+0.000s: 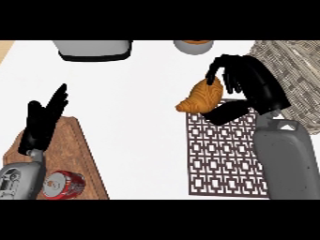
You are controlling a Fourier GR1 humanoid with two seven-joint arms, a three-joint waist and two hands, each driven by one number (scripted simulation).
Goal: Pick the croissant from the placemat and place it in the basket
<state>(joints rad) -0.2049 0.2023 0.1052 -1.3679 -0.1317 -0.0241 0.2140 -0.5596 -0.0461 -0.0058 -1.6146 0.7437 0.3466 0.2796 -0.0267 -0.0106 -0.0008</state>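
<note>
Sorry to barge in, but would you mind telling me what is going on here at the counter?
The robot's right hand has its fingers curled round the croissant, at the far left corner of the patterned placemat. The woven basket sits just to the right, and the croissant is not yet in it. The left hand rests open, fingers up, over a wooden board at the left, with a red can on it.
</note>
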